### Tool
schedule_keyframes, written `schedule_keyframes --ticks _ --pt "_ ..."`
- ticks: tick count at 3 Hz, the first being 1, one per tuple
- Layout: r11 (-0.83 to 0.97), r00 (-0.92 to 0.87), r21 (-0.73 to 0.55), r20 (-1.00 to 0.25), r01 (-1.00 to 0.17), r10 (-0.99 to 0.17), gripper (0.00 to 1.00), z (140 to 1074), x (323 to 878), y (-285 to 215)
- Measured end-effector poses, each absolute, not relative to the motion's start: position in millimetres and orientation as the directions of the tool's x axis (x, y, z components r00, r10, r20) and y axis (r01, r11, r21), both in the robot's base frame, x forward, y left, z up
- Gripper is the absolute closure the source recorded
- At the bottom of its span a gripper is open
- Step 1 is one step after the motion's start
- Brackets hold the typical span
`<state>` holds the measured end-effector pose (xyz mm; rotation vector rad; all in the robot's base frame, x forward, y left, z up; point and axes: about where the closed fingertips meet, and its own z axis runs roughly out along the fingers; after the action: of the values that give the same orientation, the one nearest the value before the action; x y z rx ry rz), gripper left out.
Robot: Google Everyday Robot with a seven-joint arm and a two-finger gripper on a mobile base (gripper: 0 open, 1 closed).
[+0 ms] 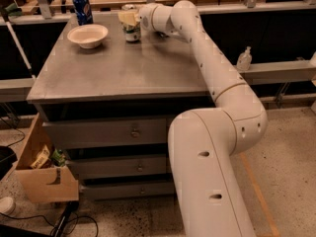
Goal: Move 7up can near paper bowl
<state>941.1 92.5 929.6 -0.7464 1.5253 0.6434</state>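
Note:
The 7up can (132,32) is pale with green marks and stands upright at the far middle of the grey table (123,73). My gripper (128,19) reaches in from the right and is closed around the can's upper part. Its yellowish fingers (126,17) cover the can's top. The paper bowl (88,35) is off-white with a flared rim. It sits on the table about one bowl's width to the left of the can.
A dark blue can (82,9) stands behind the bowl at the table's far left edge. My arm (207,68) spans the table's right side. A cardboard box (42,174) sits on the floor at the lower left. A clear bottle (244,59) stands on the ledge at right.

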Motion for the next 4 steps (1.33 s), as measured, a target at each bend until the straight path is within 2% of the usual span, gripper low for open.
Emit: schedule_keyframes --ticks 2,3,4 --pt "0.641 -0.014 0.008 -1.0 -0.767 -0.004 1.0 932.8 946.7 95.5" --pt "0.639 -0.016 0.012 -1.0 -0.769 -0.001 0.84 931.5 946.6 99.0" --pt "0.636 -0.018 0.013 -1.0 -0.772 -0.001 0.61 930.4 946.4 102.2"
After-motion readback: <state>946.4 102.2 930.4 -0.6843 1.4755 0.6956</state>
